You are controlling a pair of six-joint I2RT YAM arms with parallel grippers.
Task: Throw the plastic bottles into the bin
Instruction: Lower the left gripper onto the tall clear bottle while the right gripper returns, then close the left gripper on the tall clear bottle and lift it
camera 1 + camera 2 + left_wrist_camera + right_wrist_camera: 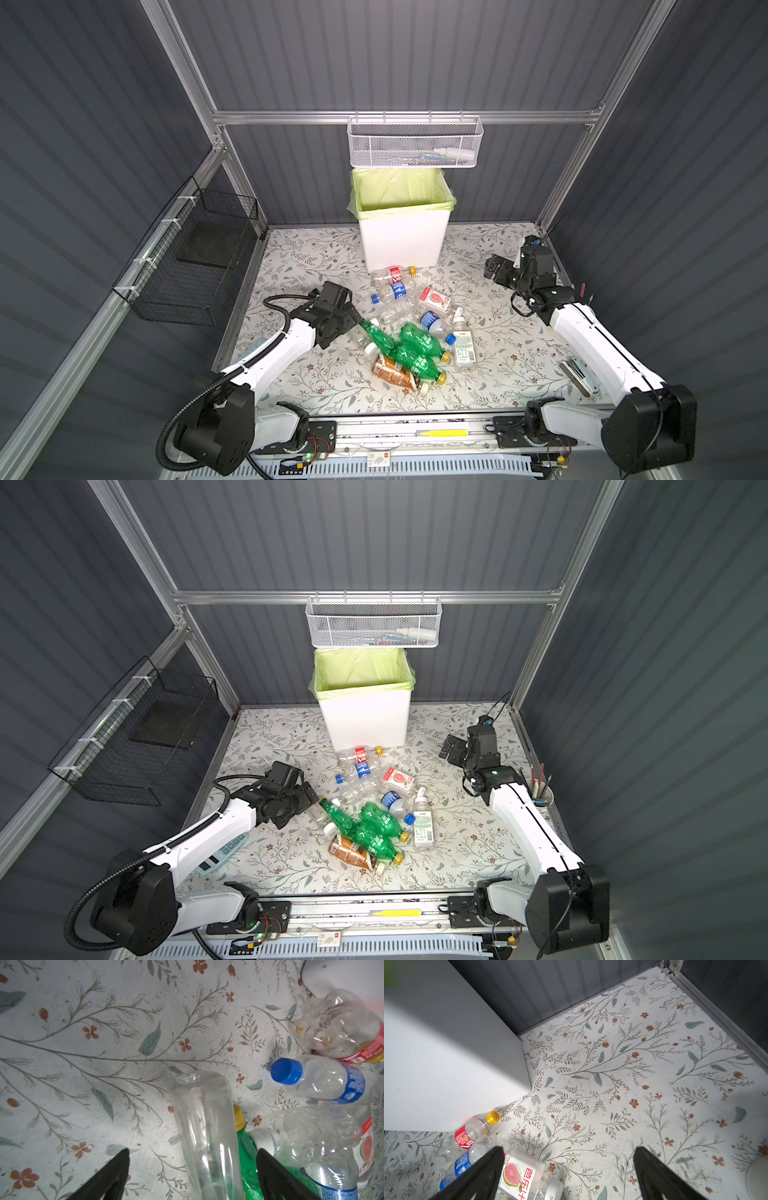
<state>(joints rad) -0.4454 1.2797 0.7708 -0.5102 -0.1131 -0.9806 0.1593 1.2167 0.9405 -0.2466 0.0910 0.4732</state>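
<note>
Several plastic bottles lie in a heap mid-table: green ones, an amber one, a red-labelled one and a blue-labelled one. My left gripper is low at the heap's left edge. Its jaws are open around a clear bottle lying lengthwise between them, with gaps on both sides. The white bin with a yellow-green liner stands behind the heap. My right gripper hovers open to the bin's right, empty, beside a guava-label bottle.
A white mesh basket hangs on the back rail above the bin. On the left wall hangs a black wire basket. A cup of pens stands by the right arm, and a calculator lies under the left arm.
</note>
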